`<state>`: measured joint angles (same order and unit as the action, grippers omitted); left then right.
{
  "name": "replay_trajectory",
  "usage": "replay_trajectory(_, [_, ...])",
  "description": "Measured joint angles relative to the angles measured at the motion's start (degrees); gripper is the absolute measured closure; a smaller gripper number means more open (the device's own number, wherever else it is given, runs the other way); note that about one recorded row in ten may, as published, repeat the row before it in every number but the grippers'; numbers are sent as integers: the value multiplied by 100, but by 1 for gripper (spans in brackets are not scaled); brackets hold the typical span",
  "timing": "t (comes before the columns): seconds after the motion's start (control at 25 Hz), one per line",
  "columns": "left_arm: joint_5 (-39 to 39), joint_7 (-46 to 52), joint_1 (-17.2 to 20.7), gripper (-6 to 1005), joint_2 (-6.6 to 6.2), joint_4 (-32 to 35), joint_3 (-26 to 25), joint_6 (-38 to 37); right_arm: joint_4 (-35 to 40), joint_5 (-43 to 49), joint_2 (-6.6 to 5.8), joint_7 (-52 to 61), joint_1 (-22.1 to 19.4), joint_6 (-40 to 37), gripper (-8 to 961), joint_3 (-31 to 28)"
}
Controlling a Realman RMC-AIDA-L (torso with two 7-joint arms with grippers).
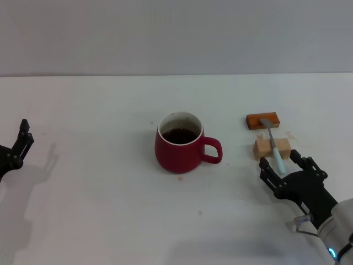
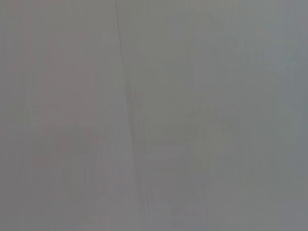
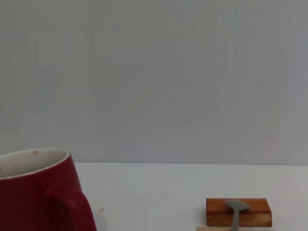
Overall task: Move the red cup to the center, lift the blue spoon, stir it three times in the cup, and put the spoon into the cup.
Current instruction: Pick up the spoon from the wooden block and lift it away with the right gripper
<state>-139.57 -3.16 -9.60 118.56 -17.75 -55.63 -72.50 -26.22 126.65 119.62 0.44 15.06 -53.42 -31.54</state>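
The red cup (image 1: 179, 143) stands near the table's middle with dark liquid inside and its handle toward the right; it also shows in the right wrist view (image 3: 38, 192). The blue spoon (image 1: 274, 145) lies across a pale wooden block (image 1: 271, 148), its grey bowl (image 3: 236, 208) resting on an orange-brown block (image 1: 263, 120). My right gripper (image 1: 284, 167) is open, low at the table, with its fingertips on either side of the spoon handle's near end. My left gripper (image 1: 22, 138) is at the far left edge, away from everything.
The orange-brown block also shows in the right wrist view (image 3: 239, 212). A white table (image 1: 99, 193) carries everything, with a grey wall behind. The left wrist view shows only a plain grey surface.
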Motion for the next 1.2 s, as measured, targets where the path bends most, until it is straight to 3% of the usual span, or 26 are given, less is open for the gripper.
replay_trajectory(0.56, [0,0,-7,143,9,0,26,-2,-29,0,-3,9,-49,-21,317,25])
replay_trajectory(1.0, [0,0,-22,143,1,0,67,20,9,36,-27,281,2,16,552,60])
replay_trajectory(1.2, [0,0,-25,144,0,0,76,30,24,20,-27,283,6,26,564,61])
